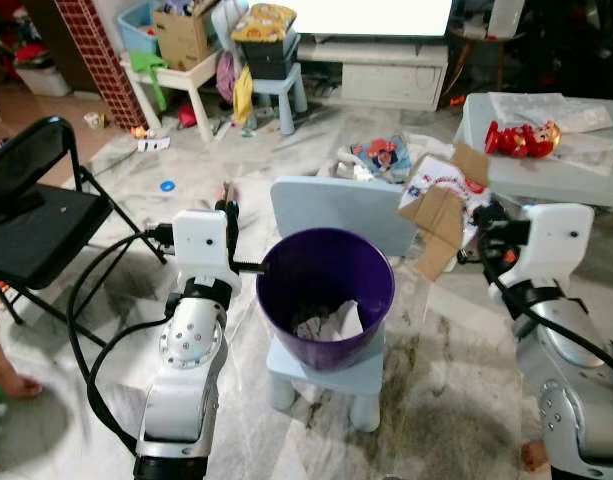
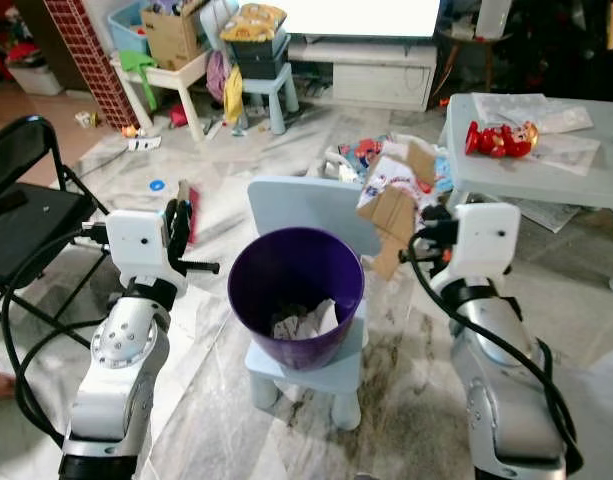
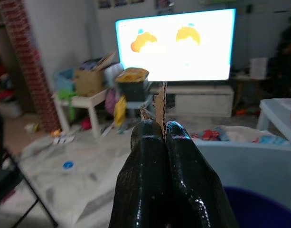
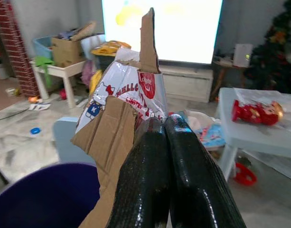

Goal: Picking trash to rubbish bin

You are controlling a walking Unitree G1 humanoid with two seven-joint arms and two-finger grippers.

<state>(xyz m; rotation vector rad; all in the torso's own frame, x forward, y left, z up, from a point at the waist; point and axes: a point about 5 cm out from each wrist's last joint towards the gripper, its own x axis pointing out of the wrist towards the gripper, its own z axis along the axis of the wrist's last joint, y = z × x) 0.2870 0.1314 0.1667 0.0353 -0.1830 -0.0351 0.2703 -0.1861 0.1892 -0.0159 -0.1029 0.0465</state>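
While your right gripper (image 4: 162,124) pinches torn cardboard packaging (image 4: 120,109) (Hello Kitty print), left gripper (image 3: 158,129) clamps a cardboard scrap (image 3: 160,102); purple bin (image 1: 324,295) sits between.

Torn cardboard (image 1: 438,222) beside purple bin (image 1: 324,296)

- The small chair (image 1: 331,375) under the purple bin (image 1: 326,290) is partly hidden by the bin.
- The picture's edge cuts off a person's foot (image 1: 8,380).
- The cardboard (image 4: 119,137) hides part of the bin's rim.
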